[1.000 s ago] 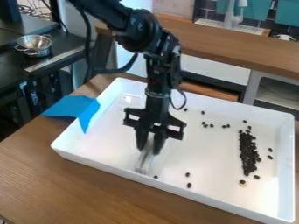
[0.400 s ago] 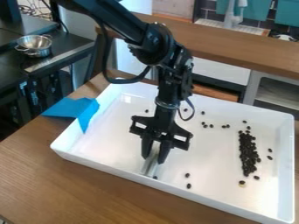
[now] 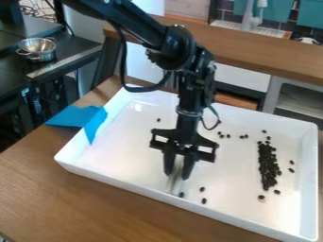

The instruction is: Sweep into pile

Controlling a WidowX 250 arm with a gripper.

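Gripper (image 3: 177, 176) has shifted toward the view's right, nearer the bean pile, with the translucent strip (image 3: 174, 185); one loose bean (image 3: 181, 194) at the strip's lower end has shifted right too. Fingers (image 3: 188, 169) pinching the strip, which is flat, narrow, pale and tilted, its low end down near the tray's front wall. Black arm (image 3: 180, 49) enters from top edge, slants down to the right, then wrist hangs nearly vertical over the tray; cable loops alongside.

Tray (image 3: 120, 183): white, smooth, glossy, rectangular, raised walls. Bean pile (image 3: 268, 165): small, dark, oval pieces in a long narrow heap, right part of the tray. Loose beans scattered: some by the heap, a few between arm and heap, two just right of the strip, one left of the arm.

Tabletop (image 3: 69, 203): brown wood grain. Blue sheet (image 3: 74, 116): angular, creased, partly over the tray's left wall. Shiny metal bowl (image 3: 38, 46) with handles on the black surface, upper left.
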